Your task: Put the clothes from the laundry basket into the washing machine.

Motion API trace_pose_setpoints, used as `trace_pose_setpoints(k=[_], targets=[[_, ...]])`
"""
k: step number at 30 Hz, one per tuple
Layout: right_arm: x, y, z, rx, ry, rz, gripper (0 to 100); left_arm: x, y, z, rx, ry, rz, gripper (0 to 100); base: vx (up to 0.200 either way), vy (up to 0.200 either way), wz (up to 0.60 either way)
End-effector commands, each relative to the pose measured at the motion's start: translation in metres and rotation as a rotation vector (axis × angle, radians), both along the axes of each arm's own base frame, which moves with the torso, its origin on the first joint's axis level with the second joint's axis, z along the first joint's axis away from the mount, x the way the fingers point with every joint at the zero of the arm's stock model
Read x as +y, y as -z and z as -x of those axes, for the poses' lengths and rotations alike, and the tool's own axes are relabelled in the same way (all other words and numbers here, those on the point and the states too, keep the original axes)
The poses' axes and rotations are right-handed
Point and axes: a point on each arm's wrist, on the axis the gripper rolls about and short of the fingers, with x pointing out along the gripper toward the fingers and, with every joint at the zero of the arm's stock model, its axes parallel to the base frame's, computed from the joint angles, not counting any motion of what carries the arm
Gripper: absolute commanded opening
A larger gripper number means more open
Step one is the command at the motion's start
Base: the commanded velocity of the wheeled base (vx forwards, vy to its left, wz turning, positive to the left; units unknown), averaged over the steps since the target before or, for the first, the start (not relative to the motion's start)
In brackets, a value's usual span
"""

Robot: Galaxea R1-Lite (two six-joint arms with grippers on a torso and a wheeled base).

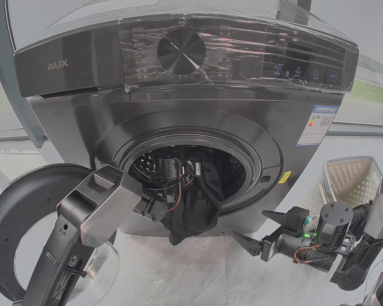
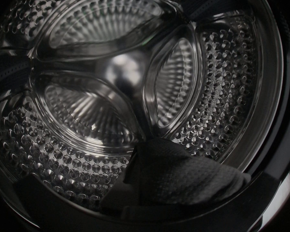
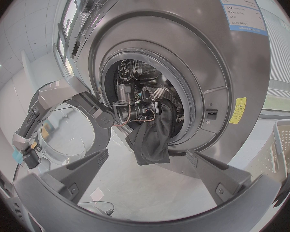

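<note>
Left gripper (image 1: 190, 169) in the washing machine (image 1: 251, 120) mouth, jaw nearly closed; black garment (image 1: 198, 209) hangs over its lower rim, so carry it deeper before release; right gripper (image 1: 256, 227) wide, empty.

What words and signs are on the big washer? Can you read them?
Drawer front of the washing machine: a short brand name in pale capitals.
Print beside the dial: too blurred.
Touch panel: icons, labels too small.
Blue-edged sticker: square code, print too small.
Yellow sticker: too small.
</note>
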Motion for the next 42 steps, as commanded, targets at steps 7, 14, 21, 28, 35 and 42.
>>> trace_pose_setpoints(k=[7, 14, 21, 28, 35, 42], targets=[[0.001, 0.002, 0.000, 0.008, -0.003, 0.006, 100, 0.005, 0.013, -0.035, 0.014, -0.043, -0.009, 0, 0.000, 0.000, 0.00], [0.000, 0.003, 0.001, 0.011, -0.003, 0.009, 100, 0.018, 0.007, -0.041, -0.009, -0.071, 0.014, 0, 0.000, 0.000, 0.00], [0.001, 0.004, 0.000, 0.016, -0.004, 0.010, 100, 0.014, 0.003, -0.039, -0.046, -0.063, 0.047, 100, 0.000, 0.000, 0.00], [0.000, 0.004, 0.001, 0.018, -0.004, 0.010, 100, 0.006, -0.055, -0.007, 0.023, -0.030, 0.073, 100, 0.000, 0.000, 0.00], [0.000, 0.004, 0.002, 0.019, -0.005, 0.011, 100, 0.000, -0.052, 0.046, 0.207, 0.109, -0.021, 100, 0.000, 0.000, 0.00], [0.001, 0.004, 0.004, 0.019, -0.013, 0.011, 100, -0.002, -0.010, 0.070, 0.333, 0.143, -0.110, 100, 0.000, 0.000, 0.00]])
